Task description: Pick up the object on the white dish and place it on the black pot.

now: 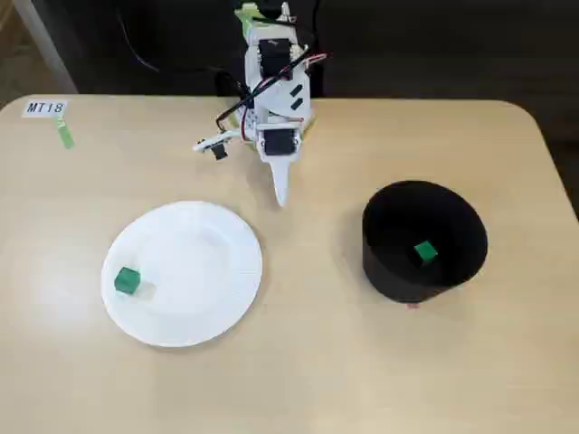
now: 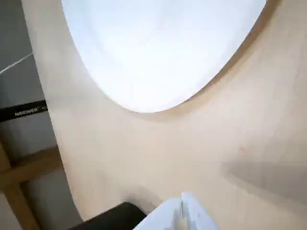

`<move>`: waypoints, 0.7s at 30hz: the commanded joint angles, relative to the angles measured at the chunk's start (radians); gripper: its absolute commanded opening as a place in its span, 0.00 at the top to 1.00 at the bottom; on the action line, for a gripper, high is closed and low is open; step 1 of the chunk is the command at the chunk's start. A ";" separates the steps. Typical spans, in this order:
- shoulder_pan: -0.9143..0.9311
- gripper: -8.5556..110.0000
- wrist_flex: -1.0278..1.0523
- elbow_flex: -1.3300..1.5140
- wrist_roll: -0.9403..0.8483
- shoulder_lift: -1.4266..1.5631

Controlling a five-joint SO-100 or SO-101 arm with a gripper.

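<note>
A small white label [image 1: 45,108] stuck to the table [image 1: 317,362] near its far left corner in the fixed view reads "MT18". In the wrist view, a black bar [image 2: 23,111] at the left edge carries the brand "NEEWER".

Round white paper plate [image 1: 185,271]: matt, smooth centre, finely ribbed rim. Round black straight-walled pot [image 1: 423,242]: matt, non-reflective. Small green cubes, one on plate [image 1: 128,280], one in pot [image 1: 425,252]: plain, smooth faces. Light beige wood-look tabletop [image 1: 308,362]: smooth, faint sheen. White plastic gripper [image 2: 184,213]: smooth, semi-gloss.
</note>
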 commanded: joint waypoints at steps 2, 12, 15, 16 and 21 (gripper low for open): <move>-0.035 0.93 0.021 -0.043 -0.054 0.112; -0.035 0.93 0.023 -0.049 -0.058 0.112; -0.029 0.93 0.026 -0.127 -0.087 0.084; -0.025 0.93 0.023 -0.186 -0.098 0.031; 0.021 0.93 0.049 -0.667 -0.167 -0.523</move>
